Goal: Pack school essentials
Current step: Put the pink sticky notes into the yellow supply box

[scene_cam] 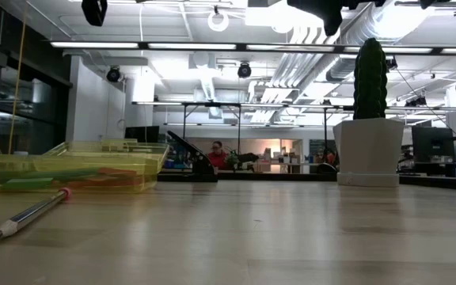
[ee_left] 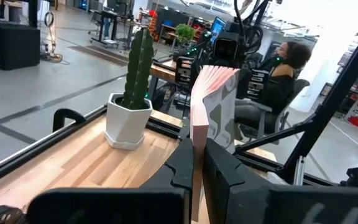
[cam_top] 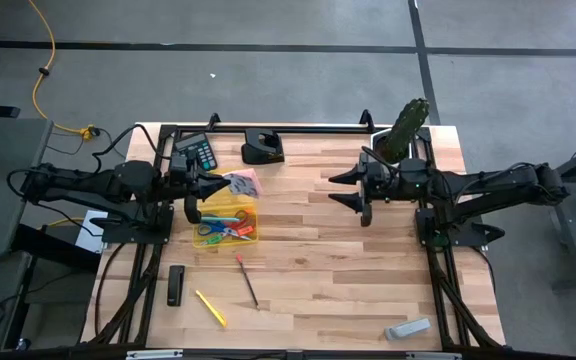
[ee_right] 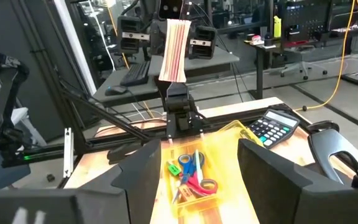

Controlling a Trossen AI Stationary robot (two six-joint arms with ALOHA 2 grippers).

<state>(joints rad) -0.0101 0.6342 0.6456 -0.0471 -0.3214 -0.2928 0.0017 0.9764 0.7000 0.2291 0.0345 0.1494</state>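
My left gripper [cam_top: 218, 186] hangs over the far edge of the yellow tray [cam_top: 226, 236] and is shut on the pink note pad [cam_top: 241, 182]. The left wrist view shows the pad [ee_left: 213, 102] on edge between the fingers. The tray [ee_right: 225, 134] holds the blue-handled scissors [ee_right: 187, 163], the red-handled scissors [ee_right: 199, 182] and a green pen [cam_top: 220, 219]. A pencil [cam_top: 247, 280] and a yellow pen [cam_top: 210, 308] lie flat on the table near the tray. My right gripper [cam_top: 352, 190] is open and empty, up over the table's middle right. My left gripper pinches the pink note pad between its two fingers [ee_left: 182, 163] at the pad's near edge [ee_left: 197, 149]. The fingers come level from the table's left. The pad is lifted clear, stands on edge and sticks out past the fingertips, its pages fanned at the free end [ee_right: 174, 28].
A green cactus in a white pot [cam_top: 405, 128] stands at the far right, close behind my right arm. A calculator [cam_top: 196, 152] and a black desk item [cam_top: 263, 148] sit at the far edge. A black bar [cam_top: 175, 285] and a grey object [cam_top: 408, 328] lie near the front.
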